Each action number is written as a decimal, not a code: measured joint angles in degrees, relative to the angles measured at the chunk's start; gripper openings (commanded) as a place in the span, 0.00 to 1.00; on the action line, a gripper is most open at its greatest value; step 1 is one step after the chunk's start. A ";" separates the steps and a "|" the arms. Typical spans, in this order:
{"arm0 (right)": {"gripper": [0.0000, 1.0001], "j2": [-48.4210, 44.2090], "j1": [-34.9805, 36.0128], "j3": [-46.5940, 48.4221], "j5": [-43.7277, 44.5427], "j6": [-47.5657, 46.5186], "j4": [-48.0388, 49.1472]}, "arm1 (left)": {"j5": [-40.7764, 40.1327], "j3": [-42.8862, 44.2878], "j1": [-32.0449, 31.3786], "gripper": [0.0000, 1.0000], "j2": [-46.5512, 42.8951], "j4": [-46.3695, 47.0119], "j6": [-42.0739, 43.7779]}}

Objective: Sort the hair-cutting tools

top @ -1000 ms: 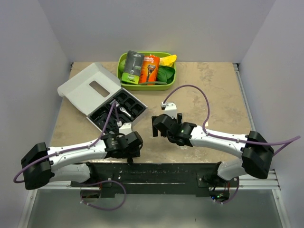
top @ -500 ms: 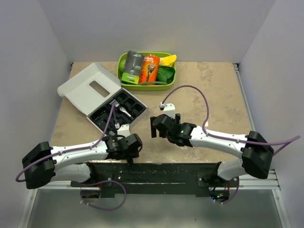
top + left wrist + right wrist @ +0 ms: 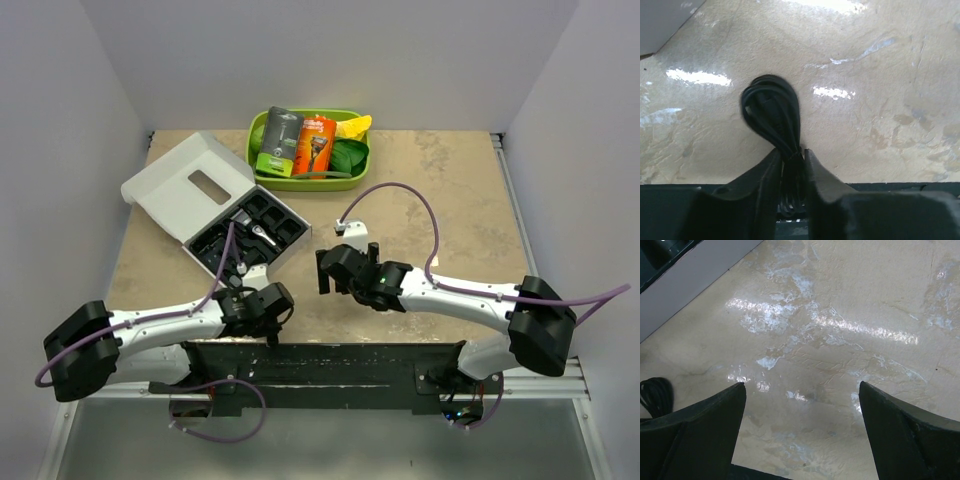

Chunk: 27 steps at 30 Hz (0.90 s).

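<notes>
My left gripper (image 3: 790, 157) is shut on a coiled black cord bundle (image 3: 771, 112), pinched at its tied waist, low over the table by the near edge. In the top view this gripper (image 3: 272, 320) sits just in front of the black base plate and hides the cord. The clipper with its silver head (image 3: 262, 236) lies in the black insert of the open grey box (image 3: 190, 185). I cannot make out the guide comb. My right gripper (image 3: 802, 390) is open and empty over bare table; in the top view it (image 3: 325, 270) is right of the box.
A green tray (image 3: 355, 180) at the back holds the grey-and-green razor package (image 3: 279, 142) and the orange razor package (image 3: 316, 146). The box's grey wall (image 3: 690, 280) and the cord (image 3: 652, 392) show at the left of the right wrist view.
My left gripper has come down and closed on the cord. My right gripper has shifted slightly left and nearer.
</notes>
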 measured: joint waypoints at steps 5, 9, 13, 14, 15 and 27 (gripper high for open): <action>0.96 0.00 0.28 0.00 0.00 0.17 0.09 | 0.57 -0.55 0.15 0.00 -0.57 1.16 0.09; 0.96 0.00 0.76 0.00 0.02 0.35 0.07 | 0.76 -0.37 0.17 0.00 -1.25 0.15 0.26; 0.96 0.00 1.31 0.00 0.15 0.59 -0.31 | 0.44 4.33 0.17 0.00 -2.91 -4.90 1.77; 0.96 0.00 1.46 0.00 0.20 0.72 -0.50 | 0.13 6.56 0.17 0.00 -3.30 -6.19 2.38; 0.96 0.00 1.64 0.00 0.22 0.81 -0.68 | -0.55 10.23 0.17 0.00 -3.69 -8.07 3.39; 0.96 -1.36 4.35 2.01 1.99 1.42 -4.96 | -5.84 29.20 16.31 0.00 -6.23 -15.17 19.93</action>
